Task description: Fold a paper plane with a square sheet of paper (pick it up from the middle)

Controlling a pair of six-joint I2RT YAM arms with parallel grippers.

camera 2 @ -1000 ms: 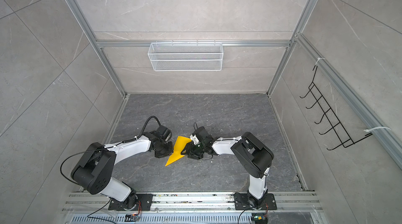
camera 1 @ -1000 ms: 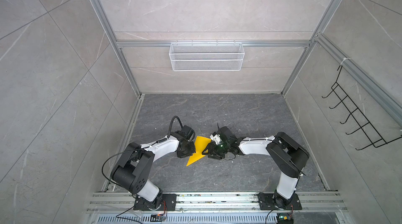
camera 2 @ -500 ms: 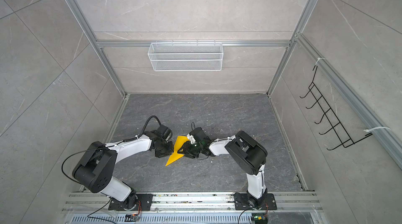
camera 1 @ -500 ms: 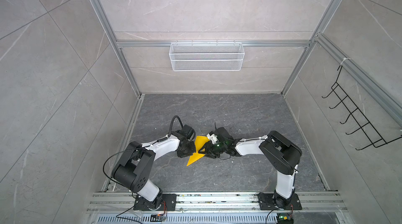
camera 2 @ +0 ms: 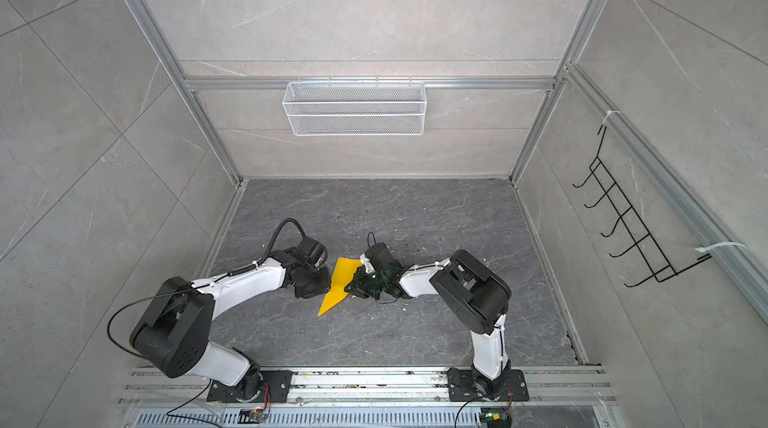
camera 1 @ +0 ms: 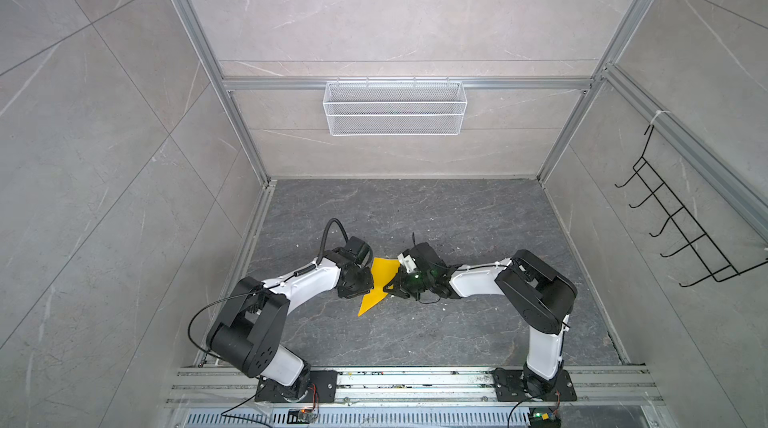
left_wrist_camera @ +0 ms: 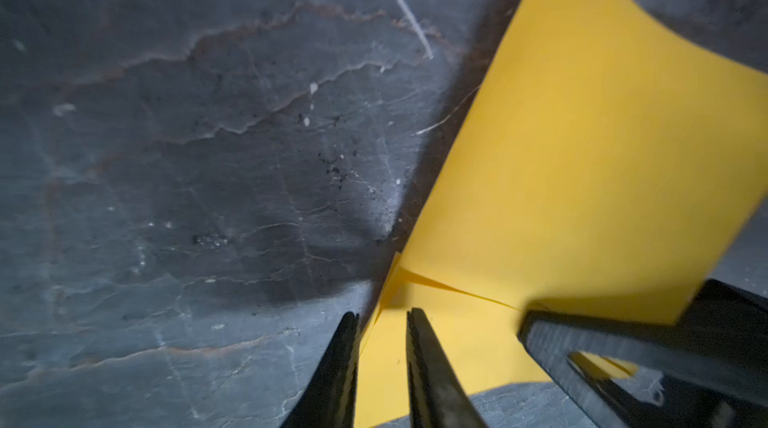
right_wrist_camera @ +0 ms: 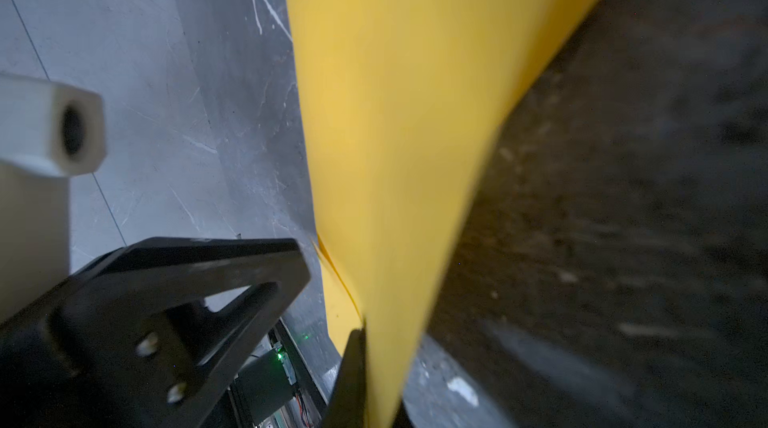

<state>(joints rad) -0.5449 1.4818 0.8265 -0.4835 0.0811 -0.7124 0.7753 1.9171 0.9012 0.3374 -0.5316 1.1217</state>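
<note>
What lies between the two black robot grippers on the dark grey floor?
The folded bright yellow paper sheet lies between the left gripper and the right gripper; both top views show it.

**Two grippers flank a folded yellow paper**

The folded yellow paper [camera 1: 377, 282] lies on the dark stone floor [camera 1: 415, 334] between the left gripper [camera 1: 366, 285] and the right gripper [camera 1: 390, 286], each meeting one of its sides. Its narrow tip pokes out past both grippers toward the arm bases. Far beyond the grippers a white wire basket [camera 1: 395, 107] hangs on the back wall. A black hook rack [camera 1: 681, 230] hangs well off the right gripper's outer side.
</note>
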